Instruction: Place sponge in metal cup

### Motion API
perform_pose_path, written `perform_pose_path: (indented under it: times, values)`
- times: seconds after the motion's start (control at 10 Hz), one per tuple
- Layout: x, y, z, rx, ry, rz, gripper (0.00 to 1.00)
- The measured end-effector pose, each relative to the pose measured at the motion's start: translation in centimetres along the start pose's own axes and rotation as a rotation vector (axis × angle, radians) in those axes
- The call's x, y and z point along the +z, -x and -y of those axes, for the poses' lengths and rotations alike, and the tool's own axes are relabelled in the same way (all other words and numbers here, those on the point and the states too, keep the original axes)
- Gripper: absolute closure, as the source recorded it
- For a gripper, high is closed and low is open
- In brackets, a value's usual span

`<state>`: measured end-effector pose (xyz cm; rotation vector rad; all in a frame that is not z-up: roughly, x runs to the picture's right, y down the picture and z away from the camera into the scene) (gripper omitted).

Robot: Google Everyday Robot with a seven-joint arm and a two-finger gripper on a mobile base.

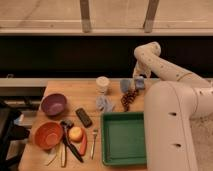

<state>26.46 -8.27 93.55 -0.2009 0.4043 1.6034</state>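
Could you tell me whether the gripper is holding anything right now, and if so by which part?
It cannot be told. The gripper sits at the table's far edge, just right of the metal cup, with a blue-grey shape at its tip that may be the sponge.

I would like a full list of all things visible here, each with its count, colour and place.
metal cup: 1, bluish-grey, table back
sponge: 1, blue-grey, at the gripper, right of the cup
cream container: 1, table back
cloth: 1, pale blue
dark beads: 1 cluster
green tray: 1, front right
purple bowl: 1, left
orange bowl: 1, front left
dark bar: 1, centre
apple: 1, front
fork: 1, front
gripper: 1, white arm, back right
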Motion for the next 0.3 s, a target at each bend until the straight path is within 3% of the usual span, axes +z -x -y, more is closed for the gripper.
perform_pose_path:
  times: [0.3]
  values:
    - [-0.09,0.05,0.32,0.009,0.001,0.005,0.26]
